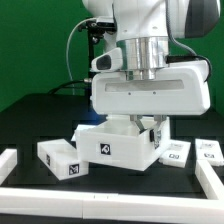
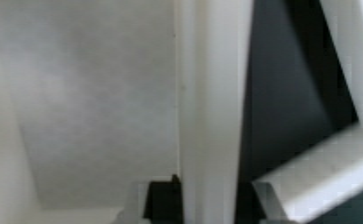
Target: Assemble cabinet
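Note:
The cabinet (image 1: 112,142) is a white box with a black-and-white tag on its front, held in the air above the black table. My gripper (image 1: 150,127) reaches down from above onto its top edge on the exterior view's right side. In the wrist view the gripper (image 2: 208,200) straddles an upright white cabinet wall (image 2: 210,110), with one dark finger (image 2: 160,202) tight against it and the other on the far side. It looks shut on that wall. A loose white tagged panel (image 1: 60,160) lies on the exterior view's left of the cabinet.
The marker board (image 1: 180,152) lies behind the cabinet, sticking out on the exterior view's left. White border rails (image 1: 110,202) run along the front and the sides of the table. Another white slanted part (image 2: 320,170) shows near the gripper in the wrist view.

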`<state>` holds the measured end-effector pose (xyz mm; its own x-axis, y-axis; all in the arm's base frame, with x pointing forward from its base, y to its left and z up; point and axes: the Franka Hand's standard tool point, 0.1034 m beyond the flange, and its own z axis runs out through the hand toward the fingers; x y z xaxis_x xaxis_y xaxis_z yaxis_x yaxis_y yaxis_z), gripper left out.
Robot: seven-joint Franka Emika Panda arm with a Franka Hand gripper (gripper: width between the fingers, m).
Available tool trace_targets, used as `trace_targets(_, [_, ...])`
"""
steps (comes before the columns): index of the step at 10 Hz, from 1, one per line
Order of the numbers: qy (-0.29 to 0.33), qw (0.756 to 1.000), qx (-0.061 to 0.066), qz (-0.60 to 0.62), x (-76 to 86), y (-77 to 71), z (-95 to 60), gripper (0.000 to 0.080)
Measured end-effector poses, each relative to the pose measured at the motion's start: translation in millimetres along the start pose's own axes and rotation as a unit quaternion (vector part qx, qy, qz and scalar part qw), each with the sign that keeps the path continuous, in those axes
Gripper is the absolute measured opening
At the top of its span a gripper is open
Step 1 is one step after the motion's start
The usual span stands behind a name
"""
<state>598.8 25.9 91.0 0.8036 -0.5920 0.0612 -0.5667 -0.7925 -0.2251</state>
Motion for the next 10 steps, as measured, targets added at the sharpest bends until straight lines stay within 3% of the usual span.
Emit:
trace_targets(4, [-0.003, 0.992, 0.006, 0.124, 1.1, -4.2, 0.4, 0.0091])
trace_targets(6, [-0.010, 0.961, 0.017, 0.274, 22.4, -18.0, 14.9, 0.0091])
trace_targets(8, [-0.017, 0.917, 0.018, 0.398, 21.0, -39.8, 27.4, 0.0091])
trace_targets(10, [-0.015, 0.928, 0.017, 0.371, 22.2, -35.6, 26.9, 0.0091])
